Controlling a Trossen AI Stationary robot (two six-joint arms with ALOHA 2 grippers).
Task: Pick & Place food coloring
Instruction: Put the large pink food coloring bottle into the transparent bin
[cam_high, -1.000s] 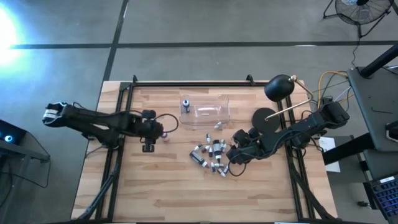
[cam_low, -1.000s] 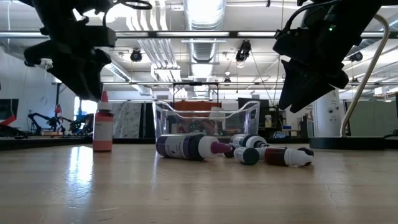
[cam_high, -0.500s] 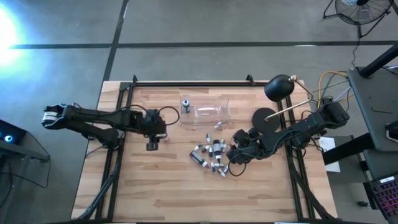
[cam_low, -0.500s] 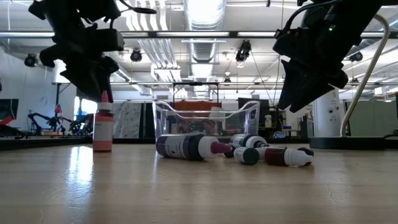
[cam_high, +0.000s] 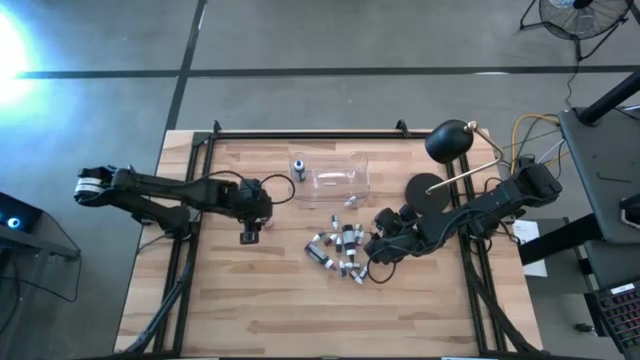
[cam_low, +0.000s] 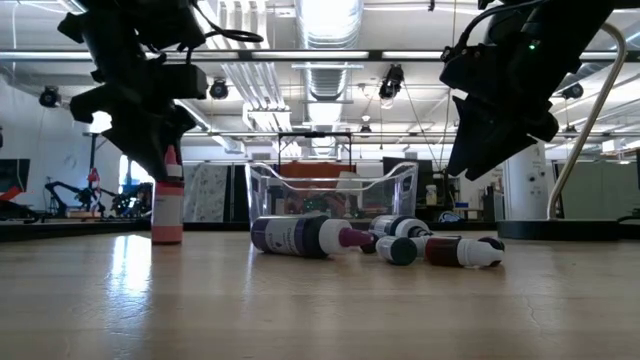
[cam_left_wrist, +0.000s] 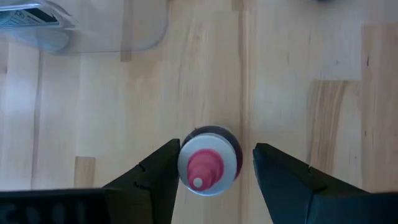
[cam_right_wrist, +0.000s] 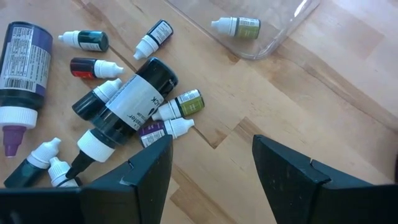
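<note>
Left end effector (cam_left_wrist: 216, 168) over the left-centre of the counter, pointing down at a slant; its two dark fingers (cam_left_wrist: 152, 180) stand apart on either side of a small upright dropper bottle with a pink-red tip and whitish collar (cam_left_wrist: 208, 162). One finger looks to be just touching the collar, the other shows a sliver of wood between it and the bottle; not clamped on it. From table height the same bottle (cam_low: 167, 205) stands upright on the wood with the end effector down around its cap. Right end effector (cam_right_wrist: 211, 168) hangs above the counter at the right edge of the bottle pile, fingers spread, nothing between them, touching nothing. The pile of small food coloring dropper bottles (cam_high: 338, 250) lies at mid-counter, mostly on their sides: whitish caps, dark, red and olive bodies, plus one larger black bottle with a white label (cam_right_wrist: 124, 109) and a purple-labelled bottle (cam_right_wrist: 22, 68). Clear rectangular plastic box (cam_high: 340, 175) stands behind the pile, two small bottles inside. Counter (cam_high: 260, 310) is pale wood planking in a black frame. A black desk lamp (cam_high: 448, 142) stands on its right rear. Room beyond: grey floor, ceiling strip lights, ductwork.
</note>
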